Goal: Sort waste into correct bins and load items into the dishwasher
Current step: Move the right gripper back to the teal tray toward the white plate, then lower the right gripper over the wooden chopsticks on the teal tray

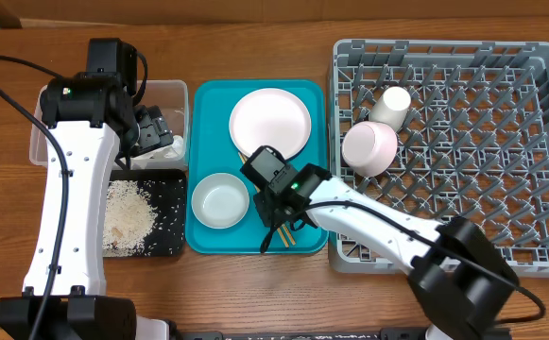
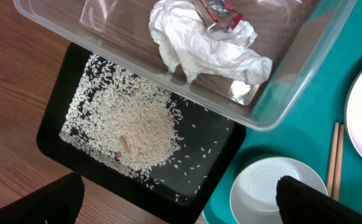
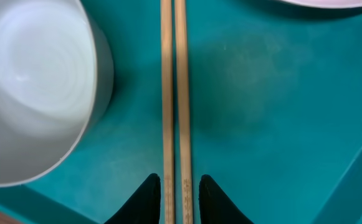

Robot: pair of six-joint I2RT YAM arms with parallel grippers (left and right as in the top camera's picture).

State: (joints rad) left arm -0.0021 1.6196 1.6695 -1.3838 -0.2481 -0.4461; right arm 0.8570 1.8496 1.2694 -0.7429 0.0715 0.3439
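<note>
My right gripper (image 3: 176,186) is down on the teal tray (image 1: 208,113), its fingers part open on both sides of the two wooden chopsticks (image 3: 173,93), which lie flat. The white bowl (image 1: 220,200) sits just left of them and the pink plate (image 1: 269,121) behind. My left gripper (image 2: 179,186) is open and empty above the clear tub, next to the black tray (image 2: 47,134) holding rice (image 2: 137,124). The clear tub (image 2: 274,99) holds the crumpled napkin (image 2: 199,50) and the red wrapper (image 2: 221,12). The pink bowl (image 1: 369,148) and white cup (image 1: 390,104) stand in the grey rack (image 1: 482,142).
The rack fills the right side of the wooden table. The clear tub and black tray sit at the left, against the teal tray's left edge. The right arm stretches from the front right across the rack's front left corner.
</note>
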